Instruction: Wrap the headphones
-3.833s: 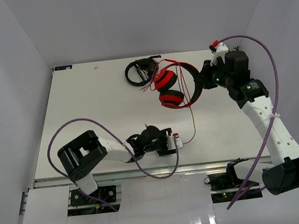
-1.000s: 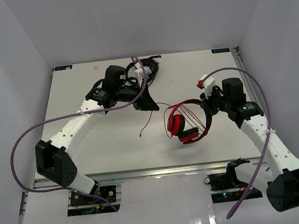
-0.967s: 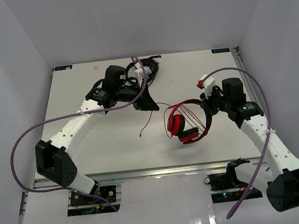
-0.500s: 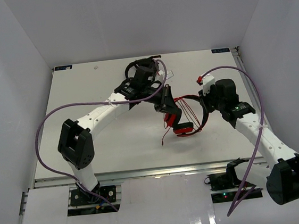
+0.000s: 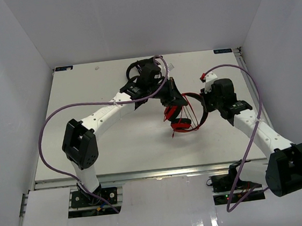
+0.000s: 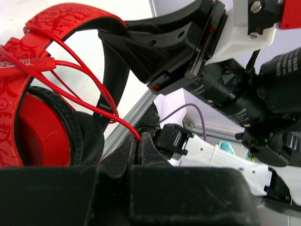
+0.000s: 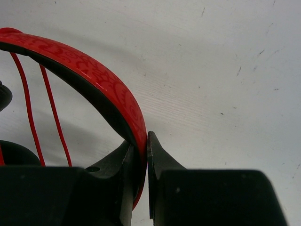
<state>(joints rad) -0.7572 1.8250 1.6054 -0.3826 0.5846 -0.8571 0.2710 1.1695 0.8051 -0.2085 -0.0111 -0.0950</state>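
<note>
The red headphones (image 5: 183,122) hang above the table between both arms, ear cups low, band (image 5: 201,113) to the right. My right gripper (image 7: 145,139) is shut on the red headband (image 7: 94,70); in the top view it (image 5: 206,104) sits at the band's right side. My left gripper (image 6: 138,136) is shut on the thin red cable (image 6: 94,89), just above the ear cups (image 5: 172,97). Several cable strands (image 7: 28,103) cross the inside of the band. An ear cup with a black pad (image 6: 42,136) fills the left of the left wrist view.
The all-black headphones (image 5: 134,70) lie at the back of the table, partly hidden under my left arm (image 5: 107,109). The table's back edge (image 5: 188,53) meets the white wall. My right arm's purple hose (image 5: 250,135) loops over the front right.
My left gripper has risen from the table up to the headphones, carrying the red cable. The loose cable tail below the ear cups is shorter. The right arm has shifted slightly.
</note>
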